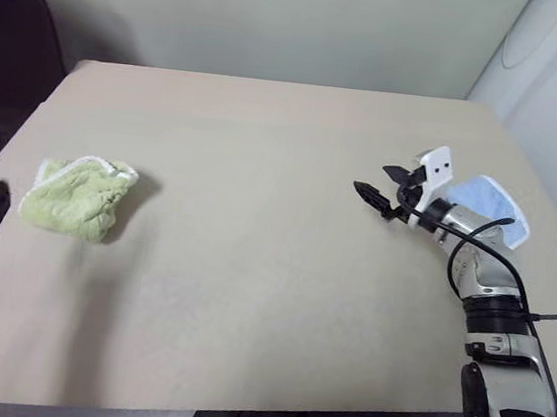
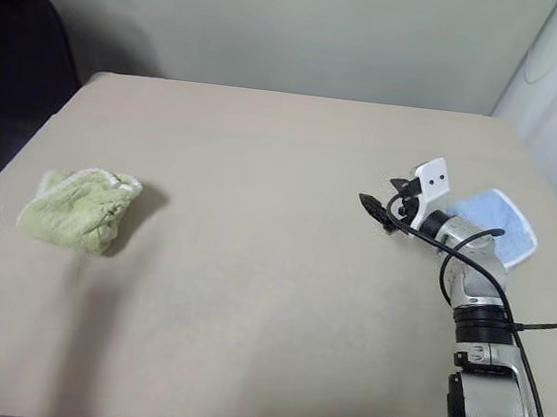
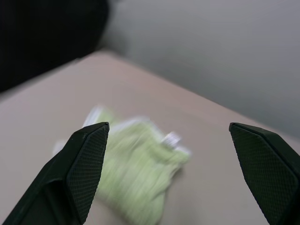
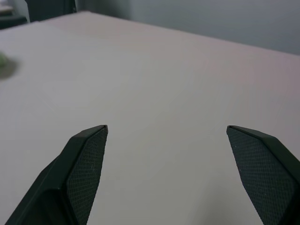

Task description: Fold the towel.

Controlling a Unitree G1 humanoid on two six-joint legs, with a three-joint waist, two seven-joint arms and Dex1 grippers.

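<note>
Towel [image 1: 77,197] is lying bunched on the desk [image 1: 252,266] — folds may be slumping. Both hands, left [image 3: 168,154] and right [image 1: 384,185], are gaping empty, well apart from it.

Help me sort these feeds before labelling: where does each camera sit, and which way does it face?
Left eye and right eye: on the head, looking forward and down over the table; the right end effector shows open, beside the blue cloth.
Left wrist: along the open left end effector, at the towel.
Right wrist: along its own fingers, across bare tabletop.
Shared: head views and left wrist see the towel.
</note>
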